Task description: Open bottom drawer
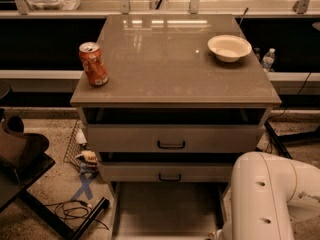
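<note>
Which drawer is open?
The bottom drawer: its plain grey inside shows, pulled out below the top drawer and middle drawer fronts. The gripper is out of view; only the arm shows, lower right.
</note>
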Controlling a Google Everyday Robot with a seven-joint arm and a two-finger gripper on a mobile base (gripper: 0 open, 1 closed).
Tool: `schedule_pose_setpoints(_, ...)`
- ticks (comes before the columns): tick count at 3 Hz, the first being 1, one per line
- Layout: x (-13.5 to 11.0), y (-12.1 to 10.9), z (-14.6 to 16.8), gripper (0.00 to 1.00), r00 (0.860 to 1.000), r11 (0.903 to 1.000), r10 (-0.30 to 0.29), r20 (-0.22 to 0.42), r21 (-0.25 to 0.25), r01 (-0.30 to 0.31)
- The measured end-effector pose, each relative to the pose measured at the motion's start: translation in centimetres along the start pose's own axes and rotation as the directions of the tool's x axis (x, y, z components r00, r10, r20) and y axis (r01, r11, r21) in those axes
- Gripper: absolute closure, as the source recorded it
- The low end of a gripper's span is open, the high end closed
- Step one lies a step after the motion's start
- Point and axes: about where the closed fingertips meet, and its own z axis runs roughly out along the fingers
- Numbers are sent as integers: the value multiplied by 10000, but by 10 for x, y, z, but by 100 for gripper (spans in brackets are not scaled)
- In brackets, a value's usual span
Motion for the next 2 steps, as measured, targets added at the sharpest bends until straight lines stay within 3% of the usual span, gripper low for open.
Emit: schedule_pose_setpoints(2,0,-5,0,0,10000,10000,0,1,-3,0)
